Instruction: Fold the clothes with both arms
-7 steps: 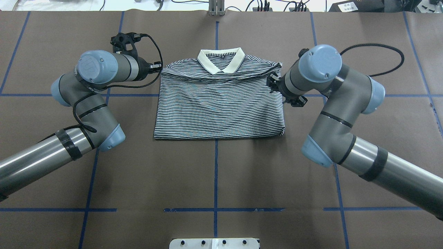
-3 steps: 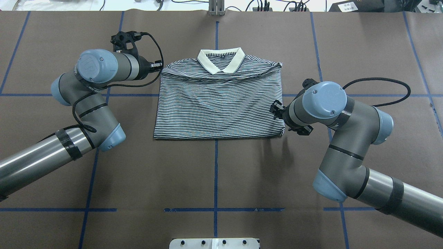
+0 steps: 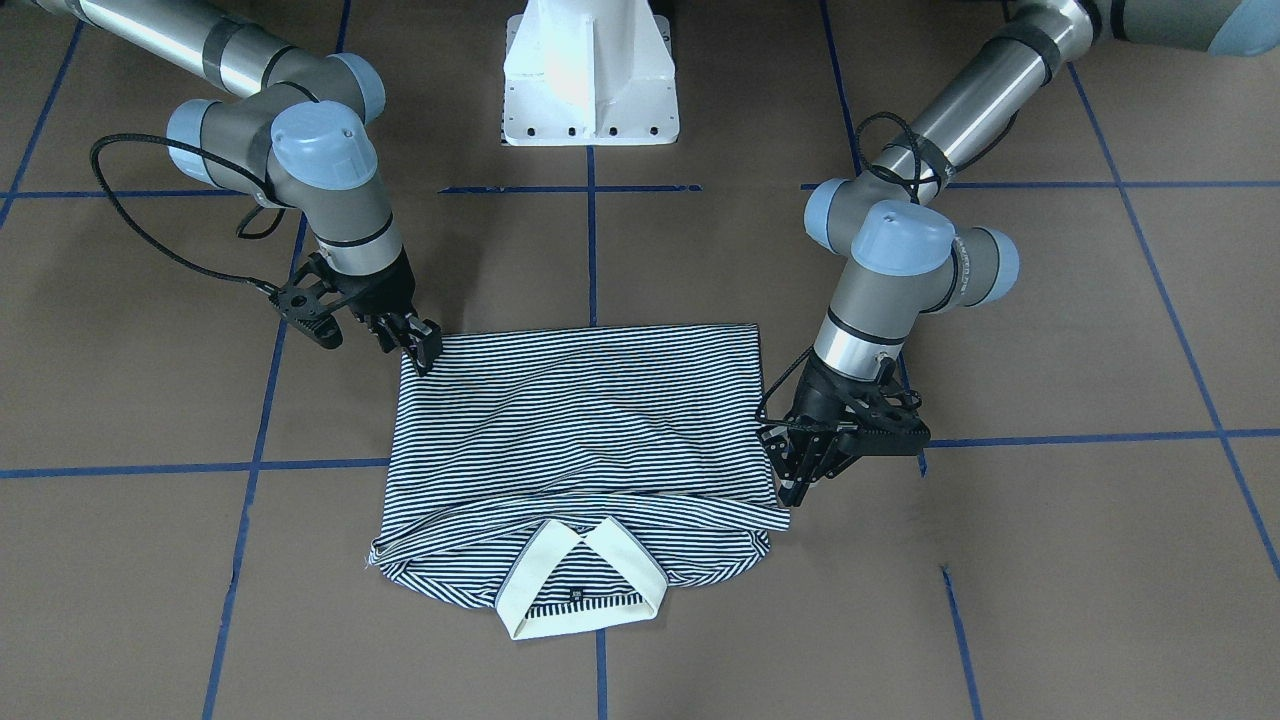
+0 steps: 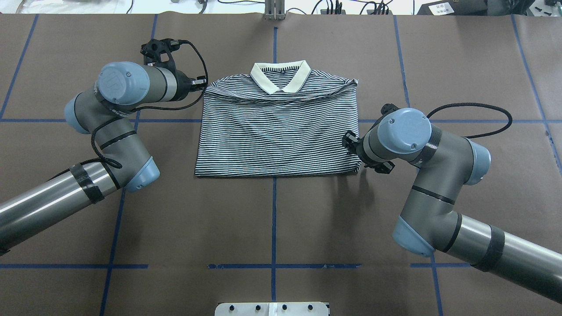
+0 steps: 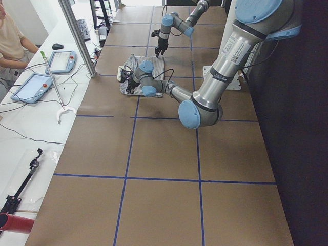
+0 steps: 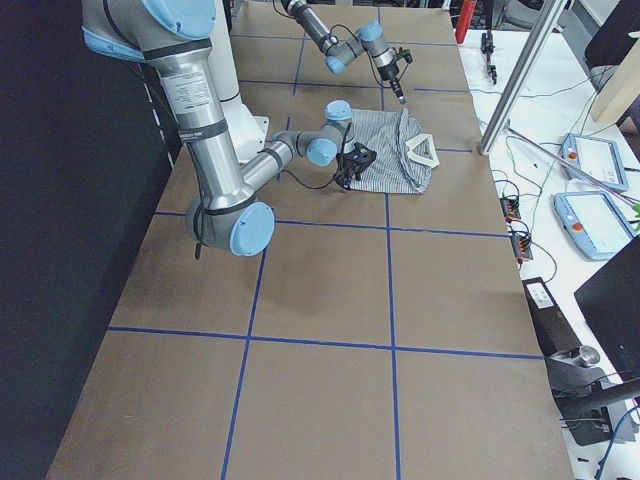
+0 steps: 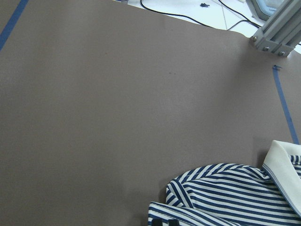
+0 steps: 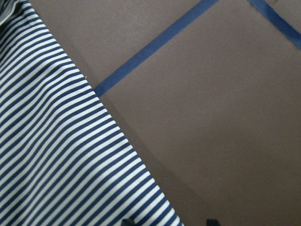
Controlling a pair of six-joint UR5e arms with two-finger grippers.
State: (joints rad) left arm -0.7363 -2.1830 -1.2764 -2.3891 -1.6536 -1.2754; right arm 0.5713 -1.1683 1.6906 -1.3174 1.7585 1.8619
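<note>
Exterior front-facing shows right pincer (image 3: 422, 355) parted over the shirt (image 3: 570, 420) hem corner; left pincer (image 3: 793, 487): shut.

You have brown-paper tabletop (image 4: 197, 219) marked with blue tape grid (image 4: 273, 219). Folded striped polo shirt (image 4: 276, 131) lies flat on it, cream collar (image 4: 262, 81) toward far edge. White pedestal base (image 3: 590, 70) stands at robot's side.

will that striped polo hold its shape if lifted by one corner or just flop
Probably flop: the polo shirt lies in soft wrinkles and layered folds, so a lifted corner would likely drape and unfold. It looks thin, so a push across the table may bunch it rather than slide it. The collar seems stiffer, keeping its points.
</note>
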